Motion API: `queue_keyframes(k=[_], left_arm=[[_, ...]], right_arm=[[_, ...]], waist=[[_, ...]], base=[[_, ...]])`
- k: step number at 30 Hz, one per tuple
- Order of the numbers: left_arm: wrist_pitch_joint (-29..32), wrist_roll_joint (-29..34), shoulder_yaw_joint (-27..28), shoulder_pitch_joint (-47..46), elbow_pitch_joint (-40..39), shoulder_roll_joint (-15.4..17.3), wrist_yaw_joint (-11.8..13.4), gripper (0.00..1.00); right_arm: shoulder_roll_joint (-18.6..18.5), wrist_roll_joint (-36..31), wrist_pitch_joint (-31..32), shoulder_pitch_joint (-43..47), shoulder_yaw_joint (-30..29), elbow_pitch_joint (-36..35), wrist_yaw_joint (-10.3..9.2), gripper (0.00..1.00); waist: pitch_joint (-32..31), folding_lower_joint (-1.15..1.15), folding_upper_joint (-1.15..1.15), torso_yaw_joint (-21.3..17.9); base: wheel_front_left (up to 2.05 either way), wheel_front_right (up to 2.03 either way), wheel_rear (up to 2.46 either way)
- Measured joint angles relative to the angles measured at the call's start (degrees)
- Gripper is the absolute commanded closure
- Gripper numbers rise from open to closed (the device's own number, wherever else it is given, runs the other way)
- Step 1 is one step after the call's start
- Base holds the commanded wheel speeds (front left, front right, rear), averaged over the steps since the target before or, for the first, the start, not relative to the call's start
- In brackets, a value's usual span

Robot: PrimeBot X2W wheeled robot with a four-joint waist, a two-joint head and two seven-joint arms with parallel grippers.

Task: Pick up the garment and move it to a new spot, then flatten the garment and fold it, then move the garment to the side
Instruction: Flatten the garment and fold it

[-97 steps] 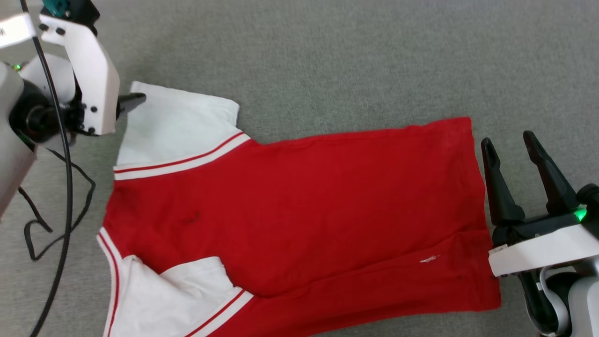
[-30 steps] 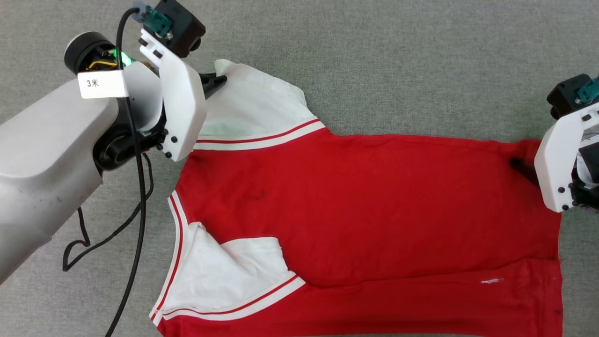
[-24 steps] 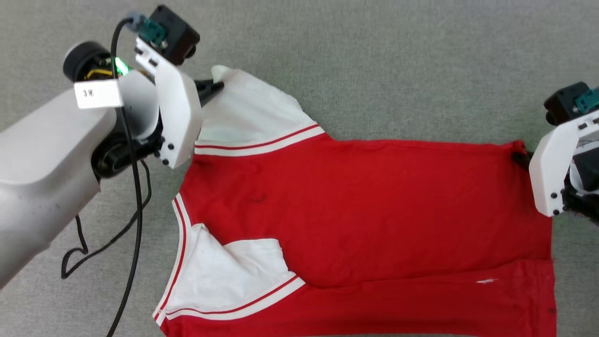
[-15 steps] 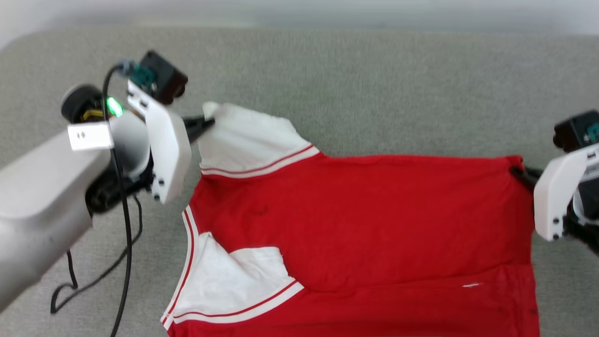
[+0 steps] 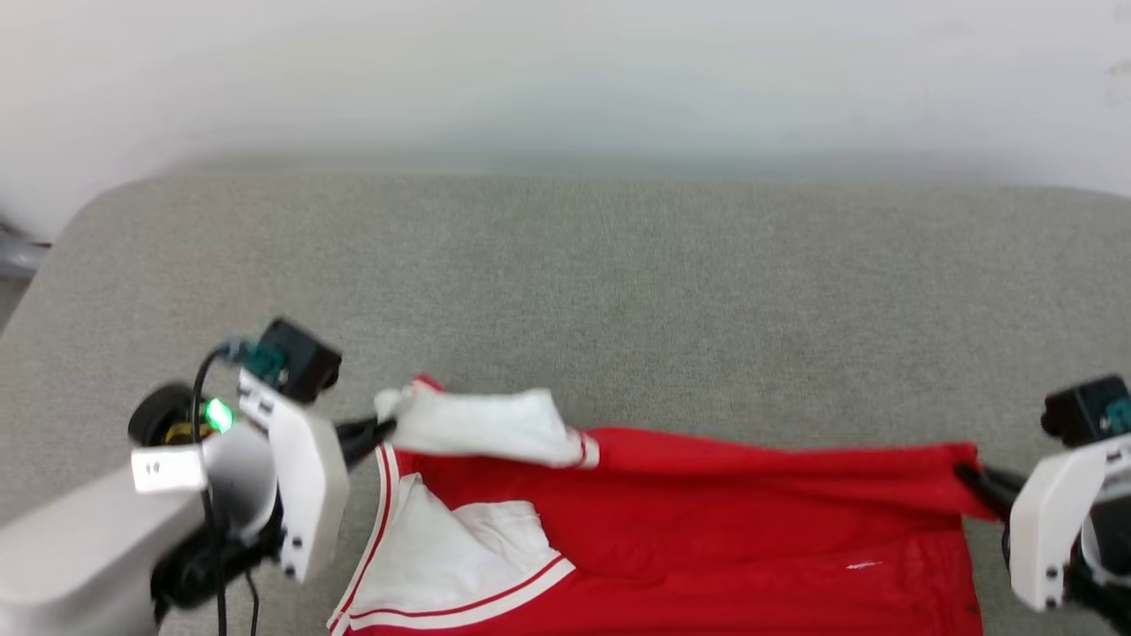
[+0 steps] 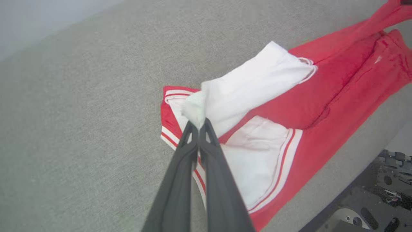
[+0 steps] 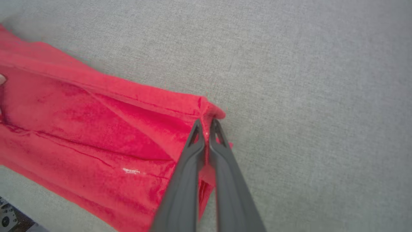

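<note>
A grey, felt-like padded surface (image 5: 565, 283) is backed by a pale wall (image 5: 565, 71). The left gripper (image 6: 199, 126) is clamped on the tip of a white short sleeve (image 6: 251, 83), which is lifted clear. The right gripper (image 7: 206, 125) is pinched on the far hem corner (image 7: 210, 111). Between them the garment (image 5: 724, 530), a bright red jersey shirt with red-white striped trim, is stretched. Its long axis runs claw to claw and its near half lies on the surface. The raised edge is judged ready to be carried toward the robot, with neither arm nearer.
</note>
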Motion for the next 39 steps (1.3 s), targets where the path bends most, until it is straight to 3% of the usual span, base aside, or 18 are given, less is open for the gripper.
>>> queue_keyframes(k=[7, 12, 23, 24, 25, 26, 33, 39], left_arm=[[-2.96, -2.46, -0.48, 9.55, -4.2, 1.91, 3.68, 1.0], [-4.44, -3.86, -0.71, 15.11, -4.28, 2.04, 4.66, 1.0], [-6.91, -5.75, -0.86, 19.69, 4.88, -3.83, 2.6, 1.0], [-7.61, -5.73, -0.71, 19.69, 5.52, -4.21, 2.61, 0.86], [-8.46, -5.75, -0.35, 19.74, 6.09, -4.45, 2.64, 0.53], [-9.16, -5.75, -0.01, 19.83, 6.38, -4.59, 2.68, 0.0], [-17.77, -4.97, 3.39, 21.45, 5.25, -4.12, 7.31, 0.0], [-24.77, -3.0, 7.46, 23.37, 1.7, -3.36, 14.79, 0.0]], right_arm=[[1.34, 0.52, 0.35, 8.53, -2.8, -3.03, 0.0, 1.0], [2.43, 0.42, 0.96, 12.96, -4.15, -4.03, 0.0, 1.0], [5.05, -0.53, 1.38, 14.12, -3.12, 0.2, 0.01, 1.0], [5.19, -0.47, 1.0, 14.02, -3.1, 0.43, 0.01, 1.0], [5.36, -0.24, 0.36, 13.97, -3.24, 0.53, 0.01, 0.68], [5.47, -0.1, -0.19, 13.93, -3.34, 0.53, 0.01, 0.0], [4.67, 1.36, -2.5, 14.91, -5.09, -5.09, -0.01, 0.0], [3.11, 2.01, -1.11, 16.39, -8.99, -11.28, -0.01, 0.0]], waist=[[-2.55, 0.0, 0.0, 0.3], [-2.27, 0.0, 0.0, 0.45], [0.41, 0.01, 0.0, 0.38], [0.42, 0.01, 0.0, 0.47], [0.35, 0.01, 0.0, 0.53], [0.21, 0.01, 0.0, 0.58], [-2.09, 0.01, 0.0, 0.8], [-3.69, 0.01, 0.0, 0.95]], base=[[0.0, 0.0, 0.0], [0.0, 0.0, 0.0], [0.0, 0.0, 0.0], [0.0, 0.0, 0.0], [0.0, 0.0, 0.0], [0.0, 0.0, 0.0], [0.0, 0.0, 0.0], [0.0, 0.0, 0.0]])
